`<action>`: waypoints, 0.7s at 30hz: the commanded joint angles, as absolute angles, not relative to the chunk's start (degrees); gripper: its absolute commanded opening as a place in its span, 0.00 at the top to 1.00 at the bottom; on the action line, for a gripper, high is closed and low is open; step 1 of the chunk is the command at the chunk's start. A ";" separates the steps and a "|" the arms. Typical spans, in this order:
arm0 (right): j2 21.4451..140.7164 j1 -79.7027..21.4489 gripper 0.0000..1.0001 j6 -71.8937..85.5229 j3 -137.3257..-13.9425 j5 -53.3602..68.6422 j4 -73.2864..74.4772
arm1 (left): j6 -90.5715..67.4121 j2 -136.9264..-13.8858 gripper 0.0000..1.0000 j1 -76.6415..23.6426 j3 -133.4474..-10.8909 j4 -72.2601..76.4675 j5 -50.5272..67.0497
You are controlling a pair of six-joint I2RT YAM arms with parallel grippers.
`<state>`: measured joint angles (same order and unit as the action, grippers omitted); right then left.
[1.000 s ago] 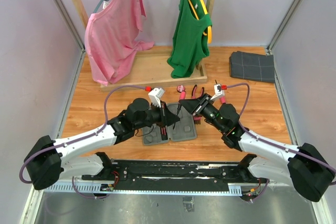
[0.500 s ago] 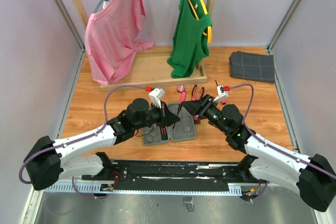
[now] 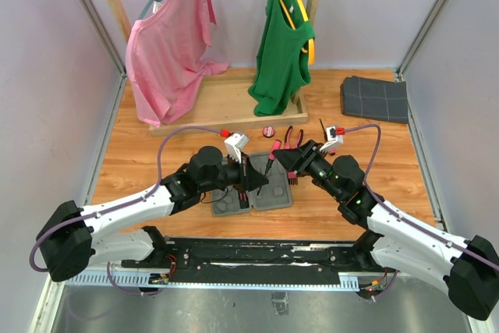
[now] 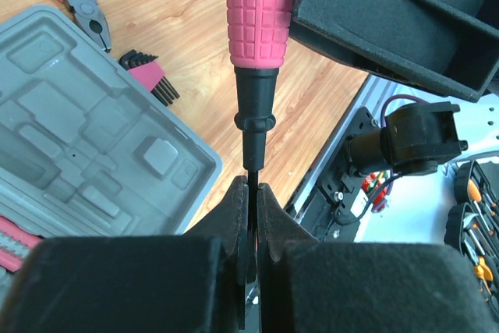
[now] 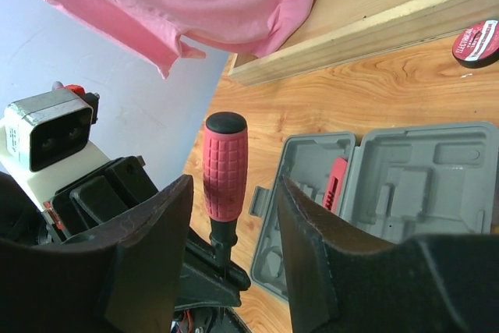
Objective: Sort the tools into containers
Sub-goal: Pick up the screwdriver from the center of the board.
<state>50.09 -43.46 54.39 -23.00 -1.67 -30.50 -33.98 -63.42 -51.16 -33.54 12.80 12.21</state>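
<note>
Where the wooden desk [image 3: 156, 154] meets the back wall, a timber garment rack [image 3: 226, 103] stands with a pink shirt [image 3: 168, 44] and a green shirt [image 3: 282, 44] hung from its rail. The left arm [image 3: 132, 208] and the right arm [image 3: 405, 224] reach inward from the near edge and meet over the middle of the desk. A dark grey folded cloth [image 3: 374, 99] lies at the far right corner, well apart from the work area. The tool case [image 3: 273, 193] lies open and flat on the desk beneath the two wrists, with both moulded halves facing up. A pink tool [image 5: 337, 181] is seated in a recess of the half on the left arm's side, close to the hinge. The screwdriver [image 4: 260, 13] is clear of the desk, above the case. The left fingers [image 4: 234, 212] are clenched on its thin black shaft just below the collar, and the ribbed pink handle points away from them. The right fingers [image 5: 148, 247] stand released, one on each side of that handle, with a gap visible on both sides. The pliers [image 3: 292, 136] lie on the desk beyond the far edge of the case. The hex keys [image 4: 152, 79] rest just beside the case's edge. The round red piece [image 5: 477, 40] sits farther back, near the base of the rack.
</note>
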 commanded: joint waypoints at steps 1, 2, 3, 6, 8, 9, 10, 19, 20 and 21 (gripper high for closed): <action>50.08 -44.23 0.53 52.82 -24.95 -2.46 -30.40 | -32.52 -64.21 1.00 -51.81 -34.67 14.93 14.04; 50.36 -44.28 0.55 52.78 -25.15 -2.20 -30.53 | -32.48 -64.32 0.99 -51.82 -34.78 14.90 14.04; 50.62 -44.26 0.58 52.82 -25.28 -1.92 -30.60 | -32.51 -64.37 1.00 -51.85 -34.88 14.94 14.06; 51.42 -44.29 0.64 52.95 -25.48 -1.22 -31.21 | -32.44 -64.50 1.00 -51.86 -34.99 14.92 13.91; 51.73 -44.30 0.68 53.05 -25.44 -0.95 -31.49 | -32.43 -64.64 1.00 -51.84 -35.07 14.93 13.89; 51.83 -44.29 0.70 53.15 -25.48 -0.89 -31.59 | -32.42 -64.65 0.99 -51.85 -35.16 14.92 13.95; 51.97 -44.28 0.72 53.17 -25.47 -0.80 -31.74 | -32.43 -64.75 0.99 -51.86 -35.21 14.94 14.02; 51.92 -44.28 0.83 52.88 -25.48 -0.96 -31.58 | -32.18 -64.49 0.82 -51.86 -35.22 14.91 13.95; 51.80 -44.25 0.83 52.69 -25.44 -1.11 -31.23 | -32.17 -64.36 0.77 -51.86 -35.11 14.89 13.81; 51.66 -44.29 0.84 52.53 -25.60 -1.33 -30.75 | -32.12 -64.26 0.73 -51.86 -35.01 14.91 13.54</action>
<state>52.10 -43.46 53.87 -23.64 -0.97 -30.55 -33.08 -64.77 -51.22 -33.54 12.80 13.02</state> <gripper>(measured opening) 0.253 0.207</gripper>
